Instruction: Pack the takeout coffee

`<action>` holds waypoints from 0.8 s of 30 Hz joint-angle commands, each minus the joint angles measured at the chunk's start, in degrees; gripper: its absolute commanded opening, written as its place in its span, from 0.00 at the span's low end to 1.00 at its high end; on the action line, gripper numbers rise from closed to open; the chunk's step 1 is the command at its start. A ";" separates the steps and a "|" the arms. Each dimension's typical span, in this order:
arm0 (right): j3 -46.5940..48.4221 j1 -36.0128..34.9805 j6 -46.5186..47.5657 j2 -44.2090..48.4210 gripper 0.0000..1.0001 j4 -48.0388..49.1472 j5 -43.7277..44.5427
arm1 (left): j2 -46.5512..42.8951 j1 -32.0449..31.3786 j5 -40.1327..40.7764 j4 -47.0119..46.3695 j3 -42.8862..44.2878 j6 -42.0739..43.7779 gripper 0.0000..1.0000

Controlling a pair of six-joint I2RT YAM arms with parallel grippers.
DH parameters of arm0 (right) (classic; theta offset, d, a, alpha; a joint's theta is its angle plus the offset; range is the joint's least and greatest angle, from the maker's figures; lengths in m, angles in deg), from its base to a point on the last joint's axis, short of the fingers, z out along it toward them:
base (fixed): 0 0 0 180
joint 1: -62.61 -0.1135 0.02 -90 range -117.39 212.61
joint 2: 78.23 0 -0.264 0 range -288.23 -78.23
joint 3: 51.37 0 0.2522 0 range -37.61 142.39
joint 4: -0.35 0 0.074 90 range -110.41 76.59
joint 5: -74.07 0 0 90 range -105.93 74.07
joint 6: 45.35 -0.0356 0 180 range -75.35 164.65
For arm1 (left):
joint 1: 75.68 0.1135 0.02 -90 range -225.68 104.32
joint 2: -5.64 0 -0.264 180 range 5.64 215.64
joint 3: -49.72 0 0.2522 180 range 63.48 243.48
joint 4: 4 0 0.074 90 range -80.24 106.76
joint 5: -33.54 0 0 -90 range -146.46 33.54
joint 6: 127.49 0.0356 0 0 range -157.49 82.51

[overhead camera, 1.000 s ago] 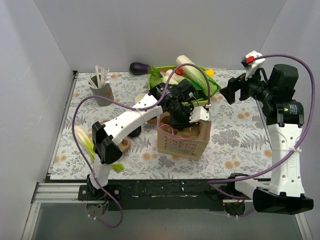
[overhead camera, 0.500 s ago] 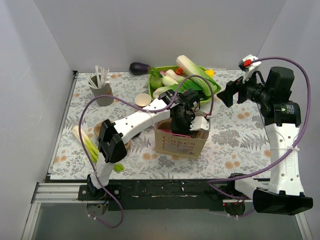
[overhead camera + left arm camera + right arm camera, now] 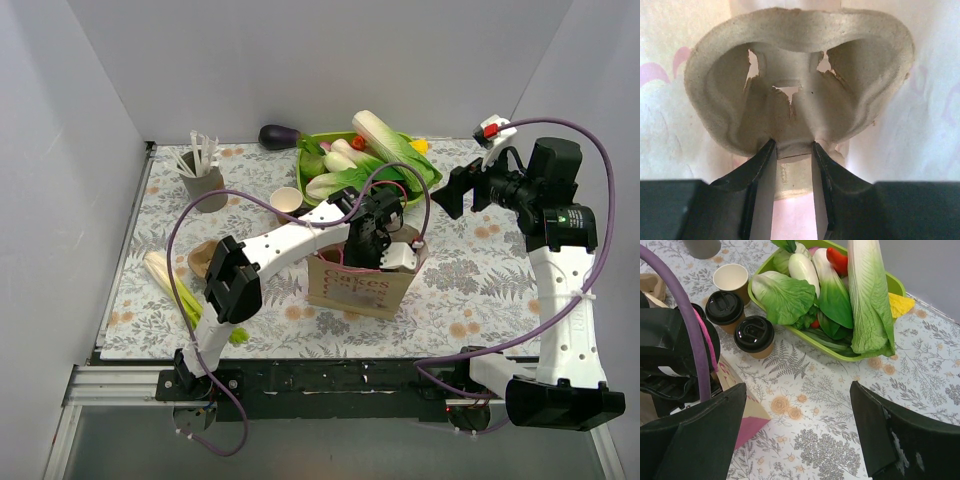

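Now lowers the pulp tray [image 3: 720, 75] deeper into the paper bag [image 3: 360, 290] than a second ago, with the left gripper [image 3: 793, 144] pinching its centre rib. Keeps the right gripper [image 3: 796, 390] spread wide and idle (nothing between the fingers). Leaves two lidded takeout coffee cups [image 3: 754, 333] unpacked on the desk [image 3: 830, 410], ahead and left of that gripper, outside the bag. Suggests carrier nearly seated, cups probably next.

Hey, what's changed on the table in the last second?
The left gripper, clamped on the pulp tray, has sunk lower into the paper bag, its arm stretching further down. The right gripper stayed open and hovering; the grey stick cup did not move.
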 commanded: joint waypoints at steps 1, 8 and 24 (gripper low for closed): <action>-0.37 0.17 -0.63 1.17 0.92 1.55 -1.49 | 0.61 -0.36 0.15 2.70 -0.18 0.74 0.00; -0.46 0.17 -1.06 0.82 0.91 1.73 -1.58 | 0.17 -0.36 2.00 2.70 -0.71 -0.14 0.42; -0.63 0.17 2.71 1.34 0.92 -4.33 -0.09 | -4.57 0.96 -6.43 2.44 6.22 -4.79 0.72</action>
